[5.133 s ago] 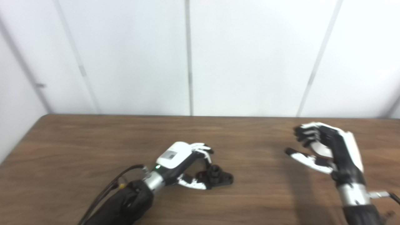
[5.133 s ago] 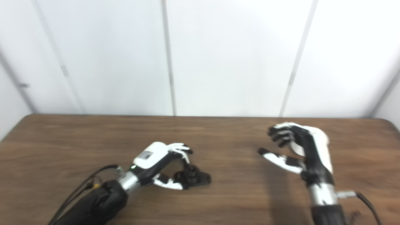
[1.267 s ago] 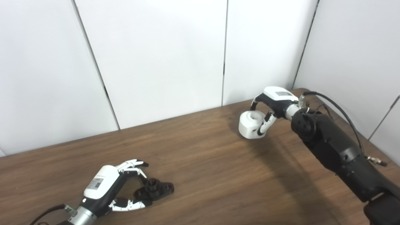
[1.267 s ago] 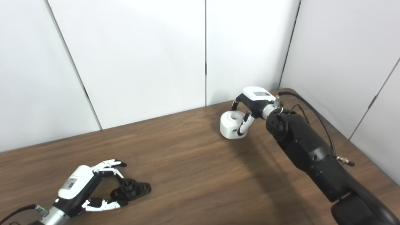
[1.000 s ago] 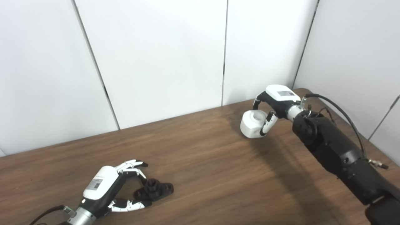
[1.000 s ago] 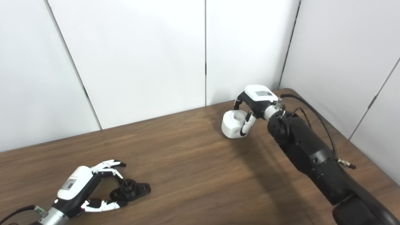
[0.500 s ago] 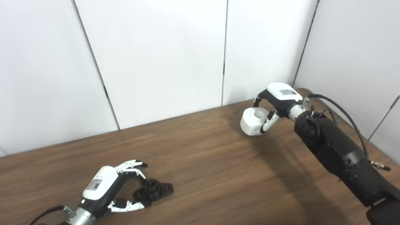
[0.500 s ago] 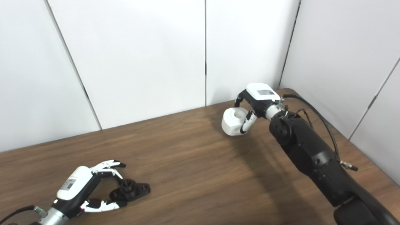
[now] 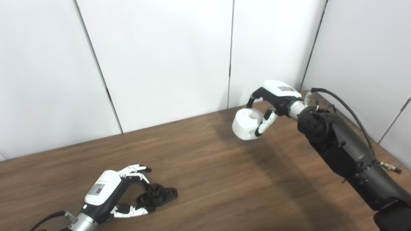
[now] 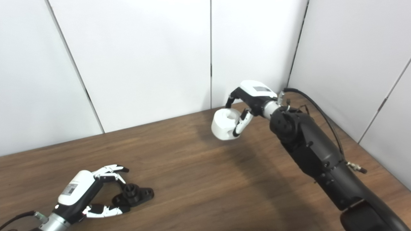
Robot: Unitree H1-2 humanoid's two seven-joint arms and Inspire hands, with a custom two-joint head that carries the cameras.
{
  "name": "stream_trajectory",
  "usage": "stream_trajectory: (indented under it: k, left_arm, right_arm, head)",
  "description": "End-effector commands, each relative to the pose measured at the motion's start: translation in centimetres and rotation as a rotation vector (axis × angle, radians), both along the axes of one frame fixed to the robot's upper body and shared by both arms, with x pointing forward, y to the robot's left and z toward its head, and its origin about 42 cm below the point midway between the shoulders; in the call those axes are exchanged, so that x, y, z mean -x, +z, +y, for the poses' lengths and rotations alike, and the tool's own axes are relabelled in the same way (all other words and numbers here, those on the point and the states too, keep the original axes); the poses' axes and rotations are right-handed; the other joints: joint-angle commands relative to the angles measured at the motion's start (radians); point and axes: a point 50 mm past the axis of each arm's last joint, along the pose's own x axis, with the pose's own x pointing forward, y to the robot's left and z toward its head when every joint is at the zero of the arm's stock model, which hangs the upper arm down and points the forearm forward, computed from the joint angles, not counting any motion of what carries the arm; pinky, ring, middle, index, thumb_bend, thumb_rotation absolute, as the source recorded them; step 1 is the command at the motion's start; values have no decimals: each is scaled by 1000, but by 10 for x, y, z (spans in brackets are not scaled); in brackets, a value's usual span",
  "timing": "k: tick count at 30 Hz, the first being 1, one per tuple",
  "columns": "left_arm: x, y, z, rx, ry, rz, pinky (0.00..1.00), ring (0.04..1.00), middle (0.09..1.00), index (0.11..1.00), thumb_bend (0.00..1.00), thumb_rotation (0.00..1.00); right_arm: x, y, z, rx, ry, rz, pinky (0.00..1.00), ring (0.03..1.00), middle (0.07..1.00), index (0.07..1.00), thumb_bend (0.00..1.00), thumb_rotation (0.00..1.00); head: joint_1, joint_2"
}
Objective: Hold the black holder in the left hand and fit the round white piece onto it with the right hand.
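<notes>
The black holder [image 9: 159, 194] lies flat on the brown table [image 9: 212, 183] at the near left, its round post pointing up. My left hand [image 9: 107, 192] rests beside it, fingers [image 9: 136, 169] above and thumb below its left end, index finger and thumb closed on it. Held clear of the table at the far right, the round white piece [image 9: 245, 125] is a short cylinder with a hollow in its top. My right hand [image 9: 275, 96] is shut on it, fingers over the far side and thumb on the near side. A wide stretch of table separates the two hands.
White wall panels [image 9: 167, 57] stand right behind the table's far edge and turn a corner at the right. The table's far right corner [image 10: 297, 93] lies just behind my right arm. A black cable [image 9: 346, 107] loops off the right forearm.
My right hand has lifted the white piece off the table and carried it left, toward the middle. My left hand and the holder have not moved. Since 5.1 s ago the camera swung right.
</notes>
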Motion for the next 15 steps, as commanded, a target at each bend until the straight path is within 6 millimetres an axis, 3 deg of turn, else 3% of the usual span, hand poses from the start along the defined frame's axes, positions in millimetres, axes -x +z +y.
stream_trajectory:
  k: [1, 15]
  left_arm:
    - [26, -39, 18, -181, -25, 146, 684, 851, 809, 485, 523, 71]
    - [24, -33, -1, -174, -42, 134, 691, 848, 806, 483, 523, 70]
  right_arm:
    - [-2, 37, 7, 3, 21, -88, 735, 793, 741, 483, 522, 130]
    - [13, 56, 38, -1, 132, -34, 808, 842, 763, 482, 521, 129]
  head:
    - [3, 2]
    - [153, 47]
